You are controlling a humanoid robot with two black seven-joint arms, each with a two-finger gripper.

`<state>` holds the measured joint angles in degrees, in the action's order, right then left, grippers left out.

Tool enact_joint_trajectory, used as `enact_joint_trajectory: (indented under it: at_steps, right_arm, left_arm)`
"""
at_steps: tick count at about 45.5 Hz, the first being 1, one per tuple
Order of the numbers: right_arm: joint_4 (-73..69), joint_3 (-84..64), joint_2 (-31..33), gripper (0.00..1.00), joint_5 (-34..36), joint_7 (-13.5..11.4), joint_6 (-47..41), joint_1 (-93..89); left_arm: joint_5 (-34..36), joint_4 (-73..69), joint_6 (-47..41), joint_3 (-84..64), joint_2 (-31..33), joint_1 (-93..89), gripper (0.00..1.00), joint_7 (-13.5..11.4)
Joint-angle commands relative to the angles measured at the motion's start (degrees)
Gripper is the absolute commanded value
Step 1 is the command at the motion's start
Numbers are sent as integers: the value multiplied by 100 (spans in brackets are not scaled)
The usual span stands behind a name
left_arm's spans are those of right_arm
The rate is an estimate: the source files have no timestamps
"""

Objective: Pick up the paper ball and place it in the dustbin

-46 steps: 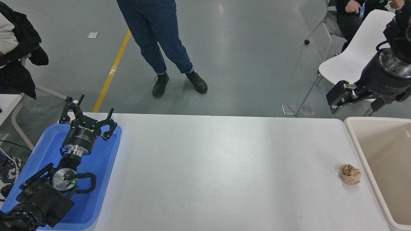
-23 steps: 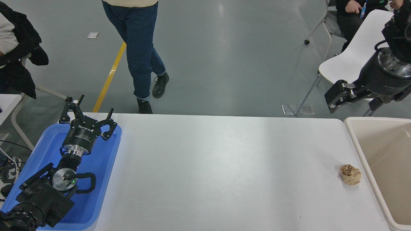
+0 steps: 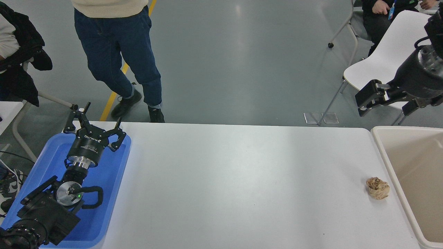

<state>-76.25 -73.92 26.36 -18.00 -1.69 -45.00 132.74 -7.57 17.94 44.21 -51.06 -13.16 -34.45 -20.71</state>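
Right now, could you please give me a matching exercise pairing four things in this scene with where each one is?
Things:
1. paper ball
2. dustbin
3. left gripper
4. right gripper

Places:
A. over the blue tray
B. raised beyond the table's far right corner
C. on the table, near its right edge
D. beside the table's right end

Pairs: 1-C, 2-D, 3-A, 4-B

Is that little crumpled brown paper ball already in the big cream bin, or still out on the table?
Out. The crumpled tan-brown paper ball lies on the white table, just left of the beige plastic dustbin rim.
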Motion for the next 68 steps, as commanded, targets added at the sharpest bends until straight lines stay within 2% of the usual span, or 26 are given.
enact_joint_trajectory:
  at_steps: [1,16,38,45,54,68]
  right_arm:
    - [5,-34,62,100,-10,2,0,-2]
    - [-21,53,177,100,227,2,0,-187]
    - [-4,-43,353,100,42,-16,0,-1478]
    - [5,-52,431,100,42,-7,1360,-2208]
    - [242,158,695,100,42,-7,2697,-3235]
    - [1586,1020,739,100,78,-16,2971,-4800]
  left_arm:
    - [-8,-1,0,0,-2,8,100,-3]
    - [-8,-1,0,0,-2,8,100,-12]
    - [-8,-1,0,0,-2,-1,100,-12]
    - [-8,-1,0,0,6,-1,100,-3]
    - [1,-1,0,0,6,-1,100,-3]
    - [-8,-1,0,0,6,-1,100,-12]
